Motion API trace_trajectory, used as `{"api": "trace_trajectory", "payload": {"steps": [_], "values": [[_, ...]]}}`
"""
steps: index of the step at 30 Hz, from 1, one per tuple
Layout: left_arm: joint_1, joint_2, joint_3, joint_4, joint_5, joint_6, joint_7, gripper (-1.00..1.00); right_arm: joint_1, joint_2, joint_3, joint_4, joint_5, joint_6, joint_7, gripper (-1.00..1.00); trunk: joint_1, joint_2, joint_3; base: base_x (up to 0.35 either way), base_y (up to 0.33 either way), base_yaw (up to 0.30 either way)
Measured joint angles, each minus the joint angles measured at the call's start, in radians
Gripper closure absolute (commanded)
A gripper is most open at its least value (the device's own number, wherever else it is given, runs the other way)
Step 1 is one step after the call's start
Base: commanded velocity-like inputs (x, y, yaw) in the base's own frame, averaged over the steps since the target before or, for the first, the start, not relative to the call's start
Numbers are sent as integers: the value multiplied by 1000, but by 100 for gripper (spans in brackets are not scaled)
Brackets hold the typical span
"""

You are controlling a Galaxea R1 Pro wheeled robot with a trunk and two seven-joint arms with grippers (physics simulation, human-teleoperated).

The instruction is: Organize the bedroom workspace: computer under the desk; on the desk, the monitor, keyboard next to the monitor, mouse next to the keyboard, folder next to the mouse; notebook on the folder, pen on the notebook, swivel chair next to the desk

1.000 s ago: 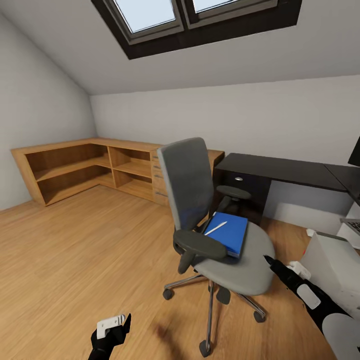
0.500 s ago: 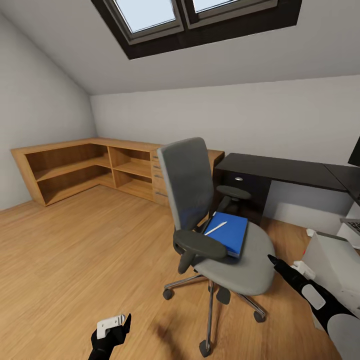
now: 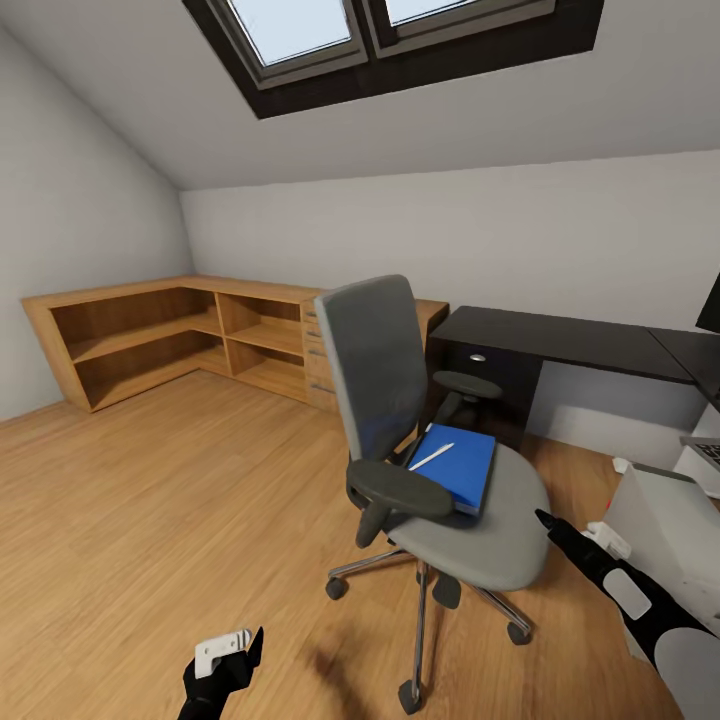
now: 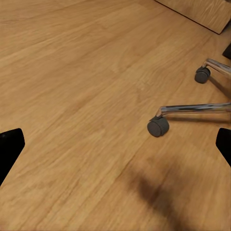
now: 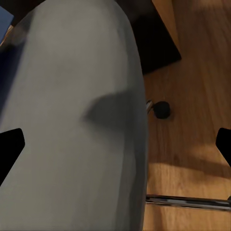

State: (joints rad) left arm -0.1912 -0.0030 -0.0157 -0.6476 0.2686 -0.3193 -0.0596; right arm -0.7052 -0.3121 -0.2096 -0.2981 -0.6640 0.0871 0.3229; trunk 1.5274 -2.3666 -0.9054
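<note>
The grey swivel chair [image 3: 400, 400] stands mid-floor, its seat [image 5: 72, 120] turned to the right. On the seat lies the blue folder [image 3: 460, 468] with the whitish pen [image 3: 432, 456] on top. The notebook and mouse are out of view. My right gripper [image 3: 548, 522] hovers open at the seat's right front edge, nothing between its fingers [image 5: 115, 149]. My left gripper [image 3: 228, 662] hangs open low over the floor [image 4: 115, 144], left of the chair's chrome base [image 4: 192, 109]. The black desk [image 3: 560, 338] stands behind the chair. The light grey computer [image 3: 668, 530] sits on the floor at right. The monitor's edge [image 3: 711, 300] shows far right.
Low wooden shelving [image 3: 200, 335] runs along the back-left walls. A sloped ceiling with a skylight [image 3: 390, 40] is overhead. Open wood floor [image 3: 150, 520] stretches to the left. A grey keyed object [image 3: 705, 452], perhaps the keyboard, is cut off at the right edge.
My right gripper has drawn back slightly to the right, away from the seat's edge. The left arm, chair and camera have not moved.
</note>
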Motion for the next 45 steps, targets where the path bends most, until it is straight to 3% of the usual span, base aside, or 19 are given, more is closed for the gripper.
{"api": "trace_trajectory", "payload": {"steps": [45], "values": [[0, 0, 0, 0, 0, 0, -1, -100, 0, 13, 2, 6, 0, -2, -2, -100, 0, 0, 0, 17, 24, 0]]}}
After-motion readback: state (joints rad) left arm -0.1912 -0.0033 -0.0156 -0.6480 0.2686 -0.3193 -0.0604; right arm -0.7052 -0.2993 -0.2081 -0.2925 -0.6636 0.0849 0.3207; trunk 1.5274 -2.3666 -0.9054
